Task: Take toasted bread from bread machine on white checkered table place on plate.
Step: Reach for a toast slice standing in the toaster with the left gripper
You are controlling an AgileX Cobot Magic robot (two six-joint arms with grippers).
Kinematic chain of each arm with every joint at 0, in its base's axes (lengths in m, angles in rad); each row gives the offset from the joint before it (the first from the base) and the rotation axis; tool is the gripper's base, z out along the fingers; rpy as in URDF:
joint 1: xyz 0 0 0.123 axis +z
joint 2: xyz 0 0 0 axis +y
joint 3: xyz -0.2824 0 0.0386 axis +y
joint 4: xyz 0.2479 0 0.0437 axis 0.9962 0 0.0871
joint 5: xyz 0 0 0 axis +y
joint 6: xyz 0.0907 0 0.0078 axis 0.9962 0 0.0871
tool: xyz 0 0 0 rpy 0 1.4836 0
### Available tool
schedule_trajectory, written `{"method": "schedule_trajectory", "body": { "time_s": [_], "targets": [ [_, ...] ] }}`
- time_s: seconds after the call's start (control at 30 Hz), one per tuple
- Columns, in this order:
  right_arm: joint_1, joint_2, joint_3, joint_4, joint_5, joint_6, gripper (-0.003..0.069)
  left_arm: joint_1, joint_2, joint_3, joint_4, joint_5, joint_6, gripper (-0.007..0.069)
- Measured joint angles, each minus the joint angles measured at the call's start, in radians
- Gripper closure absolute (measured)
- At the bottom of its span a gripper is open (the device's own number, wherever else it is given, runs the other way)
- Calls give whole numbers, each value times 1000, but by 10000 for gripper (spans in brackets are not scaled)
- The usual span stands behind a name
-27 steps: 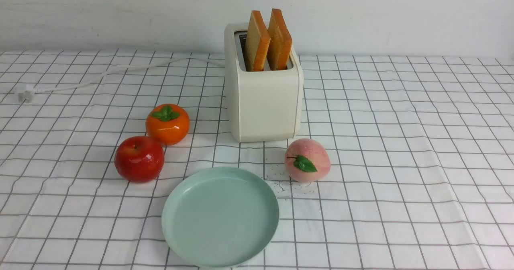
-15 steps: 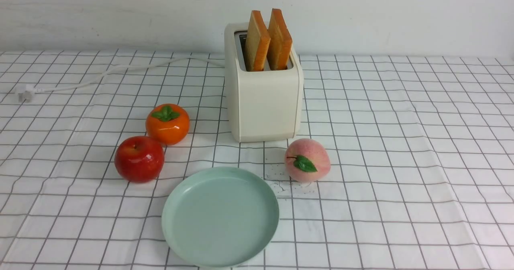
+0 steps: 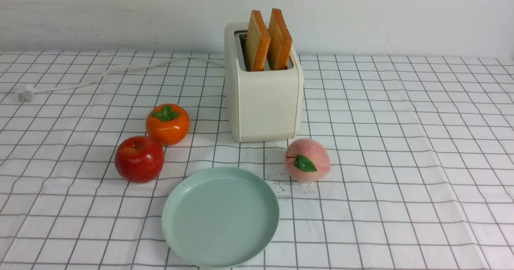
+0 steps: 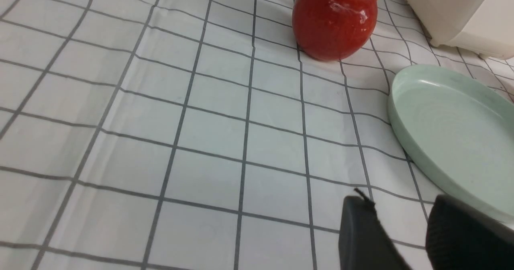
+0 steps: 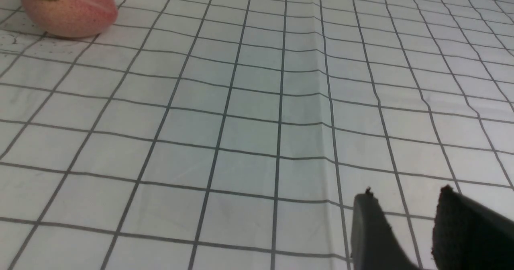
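Two slices of toasted bread (image 3: 257, 41) (image 3: 280, 39) stand upright in the slots of the cream bread machine (image 3: 263, 101) at the back middle of the white checkered table (image 3: 401, 141). The mint-green plate (image 3: 220, 217) lies empty near the front edge, and its rim (image 4: 401, 113) also shows in the left wrist view. Neither arm appears in the front view. My left gripper (image 4: 395, 203) hangs open over the cloth just beside the plate's rim, holding nothing. Over bare cloth, my right gripper (image 5: 405, 195) is open too, with nothing between its fingers.
A red apple (image 3: 139, 158) (image 4: 334, 19) and an orange persimmon (image 3: 167, 123) sit left of the bread machine. A pink peach (image 3: 307, 160) (image 5: 68, 11) lies to the right of the plate. The white cord (image 3: 100, 75) runs to the back left.
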Motion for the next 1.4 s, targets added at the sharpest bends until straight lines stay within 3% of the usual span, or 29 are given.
{"method": "schedule_trajectory", "body": {
  "time_s": [0.3, 0.37, 0.53, 0.67, 0.73, 0.97, 1.1, 1.17, 1.4],
  "targets": [
    [0, 0, 0, 0, 0, 0, 419, 0, 0, 0, -23, -51, -18, 387],
    [0, 0, 0, 0, 0, 0, 419, 0, 0, 0, -78, -103, -57, 387],
    [0, 0, 0, 0, 0, 0, 419, 0, 0, 0, -402, -353, -220, 387],
    [0, 0, 0, 0, 0, 0, 419, 1, 0, -5, -487, -457, -218, 390],
    [0, 0, 0, 0, 0, 0, 419, 1, 3, -32, -498, -416, -213, 407],
    [0, 0, 0, 0, 0, 0, 419, 2, 340, -442, -337, 65, -33, 638],
    [0, 0, 0, 0, 0, 0, 419, 2, 597, -683, -222, 327, 52, 638],
    [0, 0, 0, 0, 0, 0, 419, 2, 708, -765, -185, 383, 68, 638],
    [0, 0, 0, 0, 0, 0, 419, -13, 973, -943, -181, 410, 113, 638]
  ]
}}
